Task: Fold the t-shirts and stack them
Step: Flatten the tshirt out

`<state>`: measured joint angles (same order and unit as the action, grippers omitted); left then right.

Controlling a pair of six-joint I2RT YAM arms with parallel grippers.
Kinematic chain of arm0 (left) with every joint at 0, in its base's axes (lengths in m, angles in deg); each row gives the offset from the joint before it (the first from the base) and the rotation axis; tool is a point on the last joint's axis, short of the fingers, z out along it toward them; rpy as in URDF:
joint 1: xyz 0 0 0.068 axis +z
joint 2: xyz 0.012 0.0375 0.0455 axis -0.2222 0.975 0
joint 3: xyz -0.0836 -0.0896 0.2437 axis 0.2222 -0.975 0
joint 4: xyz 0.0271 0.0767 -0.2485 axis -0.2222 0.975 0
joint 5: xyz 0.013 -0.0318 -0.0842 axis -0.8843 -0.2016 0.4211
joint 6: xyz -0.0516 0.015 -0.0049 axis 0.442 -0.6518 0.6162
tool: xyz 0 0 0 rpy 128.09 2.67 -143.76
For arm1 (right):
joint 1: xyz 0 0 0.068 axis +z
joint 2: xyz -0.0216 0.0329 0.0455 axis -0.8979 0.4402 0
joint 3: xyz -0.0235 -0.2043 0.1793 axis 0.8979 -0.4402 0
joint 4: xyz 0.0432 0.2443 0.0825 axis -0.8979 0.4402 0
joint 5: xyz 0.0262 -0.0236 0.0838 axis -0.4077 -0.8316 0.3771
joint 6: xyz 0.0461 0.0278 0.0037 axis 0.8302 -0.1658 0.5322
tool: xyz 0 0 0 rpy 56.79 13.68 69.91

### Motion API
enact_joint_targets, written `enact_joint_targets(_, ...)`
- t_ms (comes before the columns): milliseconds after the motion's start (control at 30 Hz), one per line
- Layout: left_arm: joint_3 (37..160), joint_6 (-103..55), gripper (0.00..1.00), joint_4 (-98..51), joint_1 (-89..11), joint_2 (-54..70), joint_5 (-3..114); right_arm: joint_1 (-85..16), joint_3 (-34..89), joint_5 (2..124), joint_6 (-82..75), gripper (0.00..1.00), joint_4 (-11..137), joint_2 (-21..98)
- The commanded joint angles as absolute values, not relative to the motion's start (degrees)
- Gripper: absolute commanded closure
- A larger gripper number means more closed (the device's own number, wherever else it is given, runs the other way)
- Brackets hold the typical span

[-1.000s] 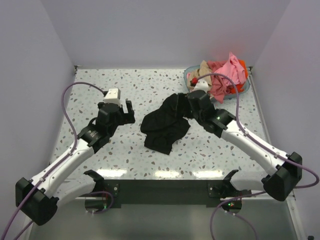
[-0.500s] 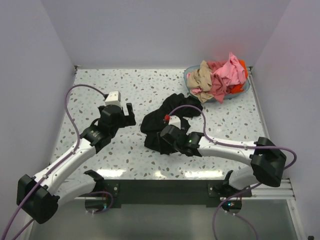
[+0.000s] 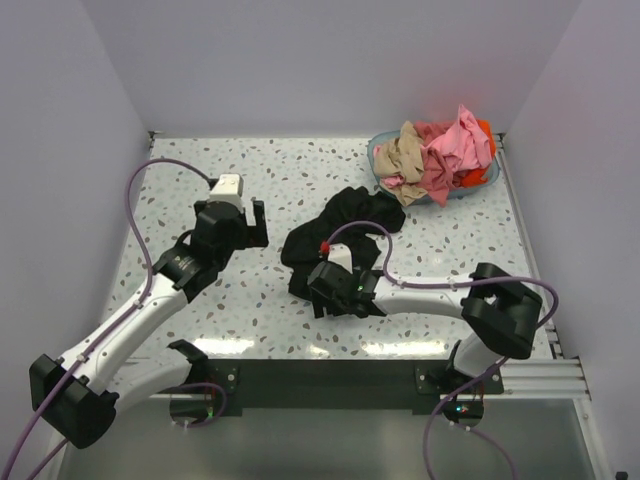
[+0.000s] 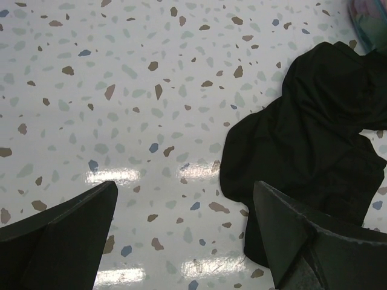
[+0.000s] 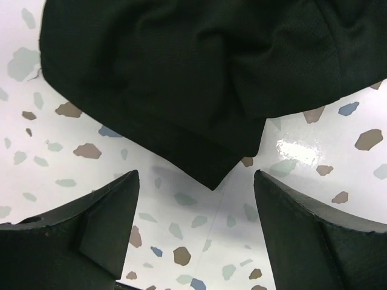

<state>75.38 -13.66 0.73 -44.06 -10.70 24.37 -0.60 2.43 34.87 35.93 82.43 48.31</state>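
A crumpled black t-shirt (image 3: 345, 225) lies mid-table. My right gripper (image 3: 318, 292) hovers low at its near-left edge, open and empty. In the right wrist view the black shirt (image 5: 199, 72) fills the top, and one corner of it points down into the gap of the open right gripper (image 5: 195, 181). My left gripper (image 3: 258, 228) is open and empty to the left of the shirt. In the left wrist view the left gripper (image 4: 184, 202) is over bare table, with the black shirt (image 4: 302, 133) at the right. Pink (image 3: 455, 145), tan-beige (image 3: 405, 152) and orange-red (image 3: 486, 130) shirts are heaped at the back right.
A teal round basket (image 3: 377, 150) holds the heap of coloured shirts at the back right corner. White walls close in the speckled table (image 3: 200, 300) on three sides. Purple cables loop above both arms.
My right arm has swung from the shirt's far end near the basket to the shirt's near-left edge. The left arm has barely shifted. The shirt keeps its shape.
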Motion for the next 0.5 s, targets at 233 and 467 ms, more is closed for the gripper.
enact_joint_targets(233, 75.91, -15.59, 0.0, -0.59, -44.3, -13.18, 23.03, -0.25, 4.97, 31.11, 39.17, 0.33, 80.87, 54.34)
enact_joint_targets(467, 76.0, -15.68, 0.0, 0.02, -44.3, -14.06, 22.42, -0.16, 4.53, 30.68, 39.96, 0.78, 82.1, 54.87)
